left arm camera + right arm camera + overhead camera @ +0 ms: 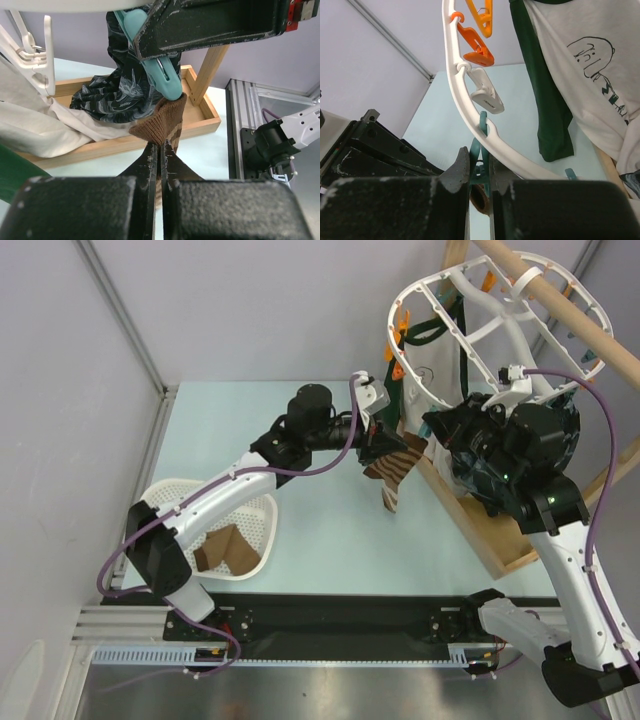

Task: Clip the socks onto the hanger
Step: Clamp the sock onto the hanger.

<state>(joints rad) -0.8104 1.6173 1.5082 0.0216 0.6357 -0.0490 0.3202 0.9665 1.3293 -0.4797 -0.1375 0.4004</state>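
The left gripper has its fingers pressed fully together on a brown striped sock, pinching it just below the cuff so that a short peak of knit stands up free above the fingertips. That free edge is what a clip can bite, which is likely why the hold sits so low. The rest of the sock hangs loose beneath the fingers, in the air over the far right part of the tabletop.

The right gripper is nearly closed on the handles of a teal clip, apparently squeezing it to spread its mouth. In the left wrist view the clip's tip sits right at the sock's raised edge, touching or just above it; whether the knit is already inside the mouth cannot be told.

The clip hangs from the rim of the hanger, next to a white clip and orange clips. The hanger hangs from a wooden rod near the far right corner, along with a T-shirt and a dark patterned cloth.

Two more brown socks lie in the basket at the near left corner, so the task looks partway done.
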